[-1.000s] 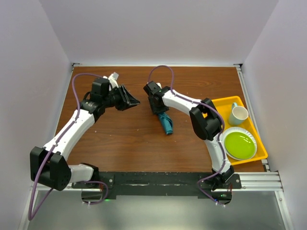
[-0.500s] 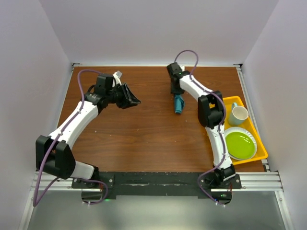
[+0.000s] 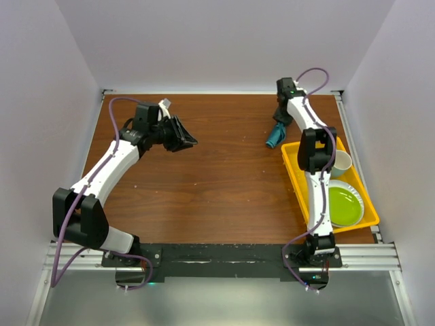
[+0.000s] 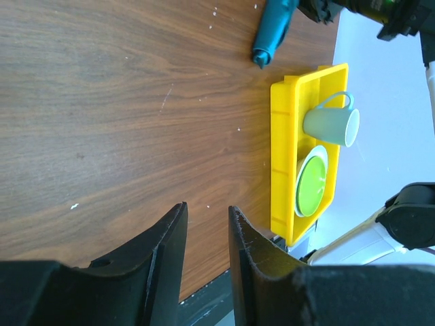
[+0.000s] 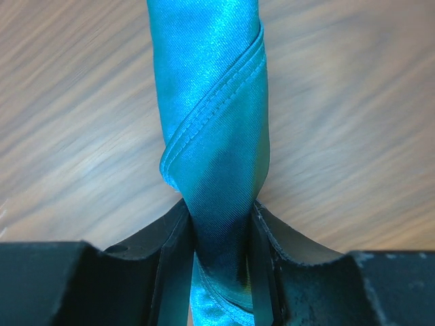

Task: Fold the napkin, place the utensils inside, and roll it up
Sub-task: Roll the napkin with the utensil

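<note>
The teal napkin (image 3: 274, 134) is rolled into a tight tube. My right gripper (image 3: 280, 119) is shut on one end of it and holds it on the table at the far right, beside the yellow tray (image 3: 293, 170). In the right wrist view the roll (image 5: 212, 95) runs up from between the fingers. It also shows in the left wrist view (image 4: 272, 30). My left gripper (image 3: 190, 142) is empty over the far left of the table, its jaws a small gap apart (image 4: 207, 217). The orange spoon is hidden.
The yellow tray at the right holds a pale green mug (image 3: 338, 162) and a green plate (image 3: 340, 204). Both also show in the left wrist view, mug (image 4: 331, 124) and plate (image 4: 312, 187). White walls close in the table.
My right arm has swung the rolled napkin from the table's middle to the far right, next to the tray. My left gripper has barely moved.
</note>
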